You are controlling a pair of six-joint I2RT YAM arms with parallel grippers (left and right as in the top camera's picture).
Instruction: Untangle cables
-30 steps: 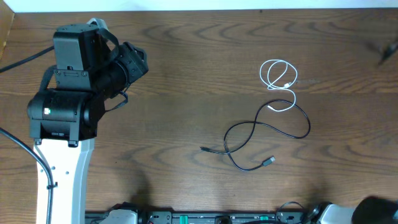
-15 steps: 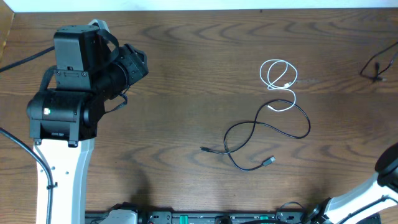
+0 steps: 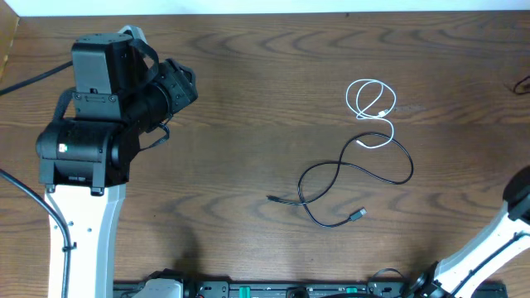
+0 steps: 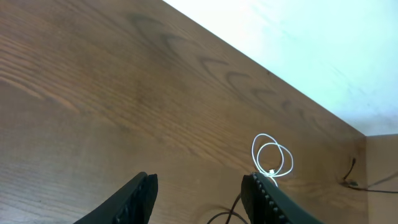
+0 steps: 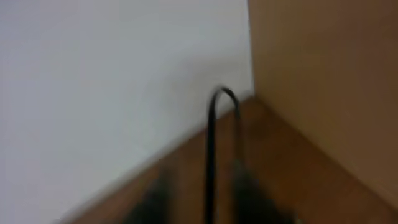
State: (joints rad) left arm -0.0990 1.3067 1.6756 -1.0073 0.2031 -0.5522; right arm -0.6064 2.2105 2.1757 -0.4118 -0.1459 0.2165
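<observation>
The white cable (image 3: pixel 370 99) lies coiled at the right middle of the table, its lower loop overlapping the top of the black cable (image 3: pixel 356 170). The black cable curves down to plugs at the left (image 3: pixel 272 198) and at the bottom (image 3: pixel 358 214). My left gripper (image 3: pixel 184 83) is open and empty, far to the left of both cables. In the left wrist view its fingers (image 4: pixel 199 180) are spread, with the white cable (image 4: pixel 272 158) and a bit of the black cable (image 4: pixel 234 208) ahead. My right gripper (image 5: pixel 202 199) is blurred, its fingers apart, facing a table corner.
The right arm's white link (image 3: pixel 497 240) rises at the bottom right edge. Another thin black cable shows at the right edge, and also in the right wrist view (image 5: pixel 211 143). The left arm's base (image 3: pixel 83 149) fills the left side.
The right arm has swung down and outward at the bottom right. The thin black cable at the right edge has shifted further right. The other cables and the left arm have not moved.
</observation>
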